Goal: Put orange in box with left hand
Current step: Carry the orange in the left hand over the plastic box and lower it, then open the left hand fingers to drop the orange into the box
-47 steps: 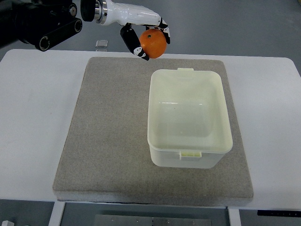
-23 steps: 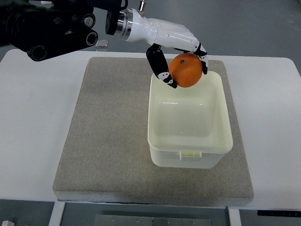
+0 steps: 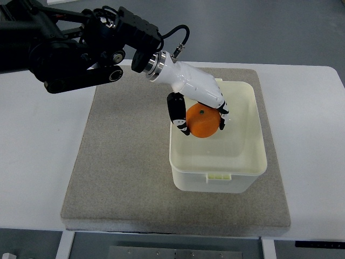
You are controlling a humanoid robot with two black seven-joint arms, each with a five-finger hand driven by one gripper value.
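Observation:
My left hand (image 3: 200, 120), white with black finger pads, reaches in from the upper left and is shut on the orange (image 3: 203, 122). The orange sits inside the mouth of the pale yellow plastic box (image 3: 245, 162), over its left half, held between thumb and fingers. I cannot tell whether it touches the box floor. The box stands on the right part of the grey mat (image 3: 126, 156). My right hand is out of view.
The black left arm (image 3: 70, 46) spans the upper left of the picture above the white table (image 3: 38, 135). The mat lies on that table. Part of the box's far rim is hidden behind the hand.
The left hand has carried the orange from beyond the mat's far edge, over the box's far rim, and down into the box opening.

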